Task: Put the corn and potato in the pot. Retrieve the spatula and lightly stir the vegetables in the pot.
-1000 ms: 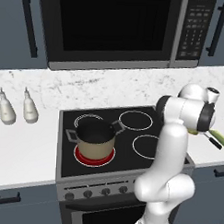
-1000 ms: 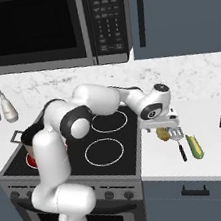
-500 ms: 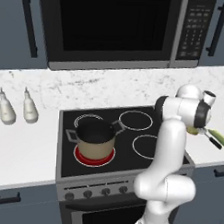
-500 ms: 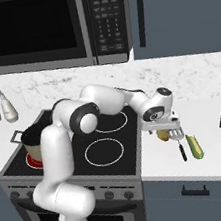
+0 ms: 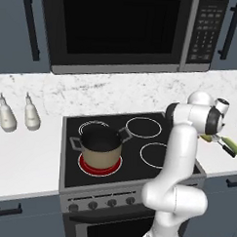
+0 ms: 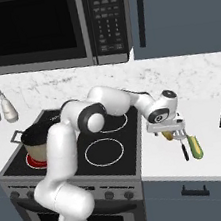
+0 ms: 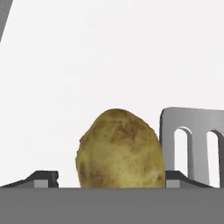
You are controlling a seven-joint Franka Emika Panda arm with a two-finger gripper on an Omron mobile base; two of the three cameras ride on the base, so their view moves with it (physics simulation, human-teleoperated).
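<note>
Potato (image 7: 120, 148) is sitting on the white counter (image 7: 87, 65) right of the stove, standing between the two dark fingertips (image 7: 43, 178) with its long axis running up the hand view, away from the hand. Jaws of the gripper (image 6: 172, 132) are standing wide to either side of it, and I cannot tell whether they are touching it. Just beside it the spatula (image 7: 194, 144) is lying with its slotted grey head nearest, while the corn (image 6: 194, 145) is pointing toward the counter's front edge and the pot (image 5: 101, 149) is sitting on the red burner, well apart.
</note>
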